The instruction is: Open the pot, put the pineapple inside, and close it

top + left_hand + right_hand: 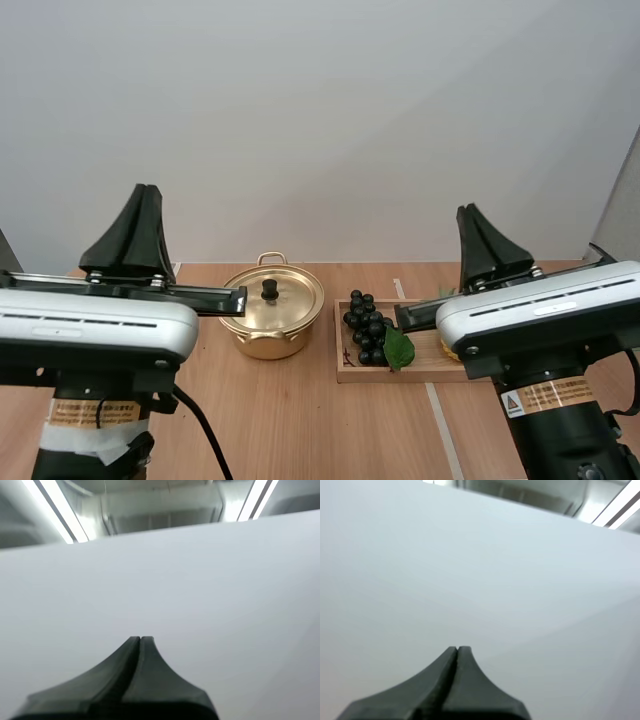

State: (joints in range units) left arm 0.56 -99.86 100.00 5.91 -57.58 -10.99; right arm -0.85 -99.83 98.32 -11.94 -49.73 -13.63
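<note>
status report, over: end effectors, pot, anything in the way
Left end effector shut, pointing up, empty; right end effector the same. Pot on table, lid on. Grapes on wooden tray beside pot; yellow thing partly hidden behind right arm.

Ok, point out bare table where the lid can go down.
Widest bare patch: the table in front of the pot and wooden tray, between the left arm and the right arm. The gap between pot and tray is narrow. On the tray, grapes crowd the pot-side end; the other end is hidden behind the right arm.
</note>
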